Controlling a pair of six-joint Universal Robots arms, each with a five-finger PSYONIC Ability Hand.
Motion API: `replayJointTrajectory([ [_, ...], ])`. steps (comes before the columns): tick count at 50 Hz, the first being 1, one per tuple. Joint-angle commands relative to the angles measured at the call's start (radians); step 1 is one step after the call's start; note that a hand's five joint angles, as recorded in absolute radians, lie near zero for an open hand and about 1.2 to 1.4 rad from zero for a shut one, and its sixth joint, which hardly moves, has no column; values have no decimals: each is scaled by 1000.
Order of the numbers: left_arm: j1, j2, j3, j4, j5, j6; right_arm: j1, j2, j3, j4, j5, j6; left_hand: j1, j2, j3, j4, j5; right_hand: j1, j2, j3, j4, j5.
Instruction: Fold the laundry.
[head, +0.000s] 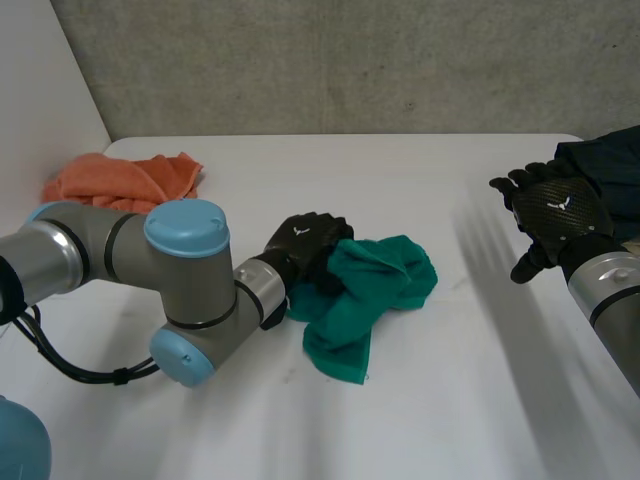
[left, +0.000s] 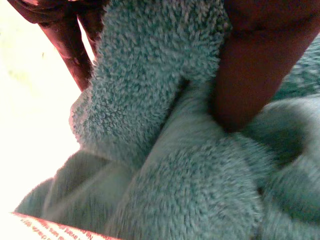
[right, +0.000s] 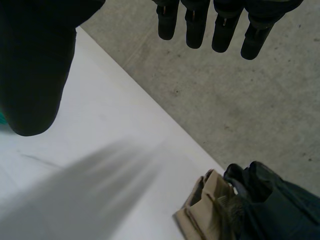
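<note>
While the left hand (head: 305, 245) clutches its left edge, the fluffy teal towel (head: 375, 295) lies crumpled on the desk (head: 420, 185); the right hand (head: 555, 212) hovers spread, empty.

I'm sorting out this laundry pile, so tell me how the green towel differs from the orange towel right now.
The green towel is gripped by the left hand; the orange towel lies untouched. The green towel sits near the middle of the table; the orange towel lies by its far left corner. Both are crumpled, not folded.
</note>
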Motion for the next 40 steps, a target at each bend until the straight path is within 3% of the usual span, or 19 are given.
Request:
replayJointTrajectory([
  [1,7,123,-24,-96,-51,11,7,-1,-32,120,-6,19,-227,-240,-257,-255,-258,-49,-37,-37,-38,-48],
  [6,40,260,-88,-105,-46,19,13,6,-57,177,-4,95,-251,-264,-281,-279,-282,-49,-37,-37,-38,-48],
  [11,70,325,-125,-111,-42,20,16,32,-86,231,-14,269,-251,-264,-281,-279,-282,-49,-37,-37,-38,-48],
  [17,93,328,-134,-111,-13,58,36,173,-137,257,-18,424,-242,-255,-272,-270,-273,-49,-37,-37,-38,-48],
  [25,125,189,-52,-125,199,189,159,340,-249,252,-9,433,-251,-264,-281,-279,-282,17,29,29,28,18],
  [31,122,78,47,-172,207,219,203,446,-328,212,-4,444,-228,-241,-257,-255,-259,34,47,47,46,36],
  [32,122,65,62,-175,205,219,214,459,-338,203,-4,442,-193,-206,-222,-220,-224,55,67,67,66,56],
  [33,122,45,84,-180,202,219,225,472,-348,194,-1,442,-21,-34,-50,-49,-52,81,93,93,93,82],
  [34,120,38,91,-180,199,219,233,483,-358,183,0,442,83,70,53,55,52,125,137,137,136,126],
  [36,117,35,102,-180,188,219,245,510,-375,153,15,439,271,258,241,243,240,462,474,474,473,463],
  [37,117,35,105,-178,175,219,246,513,-378,140,25,436,504,491,474,476,473,635,647,647,646,636],
  [38,117,35,107,-178,165,219,248,515,-379,125,34,435,596,583,566,568,565,819,832,832,831,821],
  [39,116,35,108,-177,155,219,248,509,-381,91,55,433,597,584,567,569,566,1169,1181,1181,1180,1170],
  [40,114,37,108,-175,144,219,246,504,-379,76,71,432,597,584,567,569,566,1173,1185,1185,1184,1174],
])
